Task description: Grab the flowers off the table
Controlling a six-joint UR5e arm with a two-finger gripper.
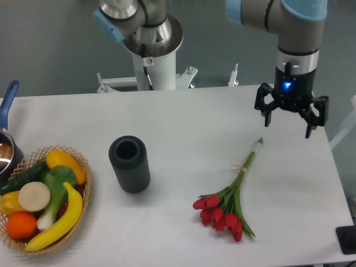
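Observation:
The flowers (231,197) lie flat on the white table (189,117), right of centre: red tulip buds toward the front edge, green stems running up and right, tied midway with a pale band. My gripper (289,127) hangs above the table's right rear area, just beyond the stem tips and a little to their right. Its black fingers are spread apart and hold nothing. It does not touch the flowers.
A dark cylindrical vase (129,164) stands upright left of the flowers. A wicker basket (84,192) with a banana, orange and green vegetables sits at the front left. A blue-handled pot (6,142) is at the left edge. The robot base (153,61) stands behind the table.

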